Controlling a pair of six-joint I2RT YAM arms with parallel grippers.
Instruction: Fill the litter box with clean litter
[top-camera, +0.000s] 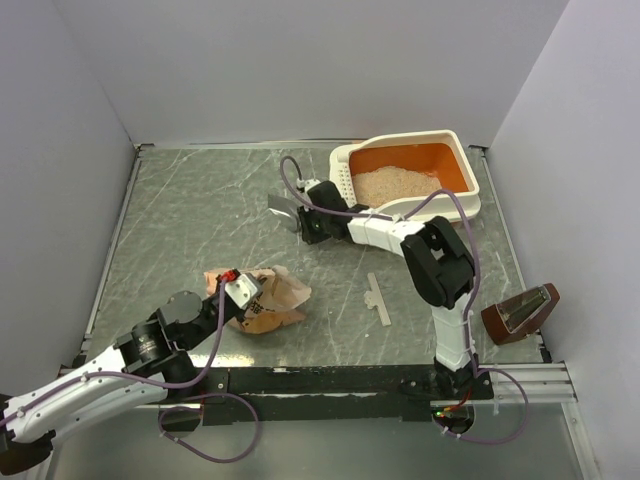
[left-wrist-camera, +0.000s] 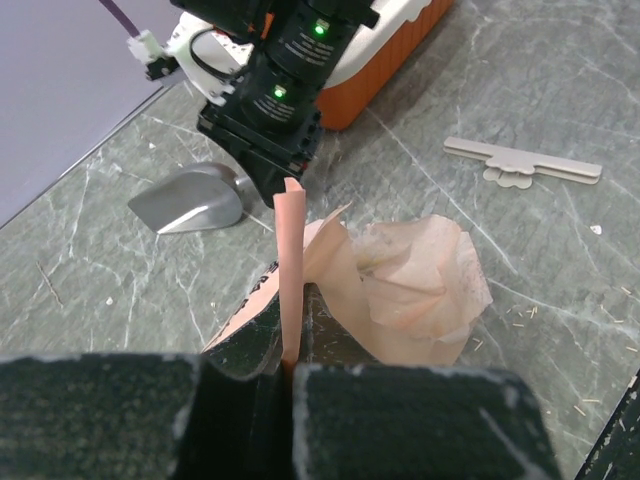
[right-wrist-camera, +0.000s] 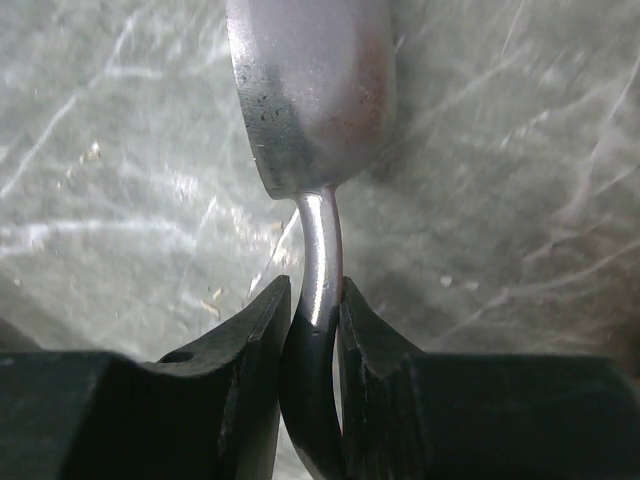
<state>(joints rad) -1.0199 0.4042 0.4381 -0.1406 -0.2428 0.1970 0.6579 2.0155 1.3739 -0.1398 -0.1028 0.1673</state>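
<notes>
The litter box (top-camera: 470, 170), cream rim and orange basin, stands at the back right with a heap of pale beige clean litter (top-camera: 392, 184) in it. Its corner shows in the left wrist view (left-wrist-camera: 395, 60). My right gripper (top-camera: 298, 222) is shut on the handle of a grey metal scoop (top-camera: 281, 206), whose bowl rests low over the table left of the box; the scoop (right-wrist-camera: 312, 90) fills the right wrist view above the gripper (right-wrist-camera: 318, 300). My left gripper (top-camera: 240, 290) is shut on an edge of the crumpled tan-orange paper bag (top-camera: 275, 298), also seen in its wrist view (left-wrist-camera: 400, 280).
A flat pale stick piece (top-camera: 376, 298) lies on the marble table in front of the right arm, also in the left wrist view (left-wrist-camera: 525, 165). A brown dustpan-like object (top-camera: 520, 312) sits at the right edge. White walls enclose the table.
</notes>
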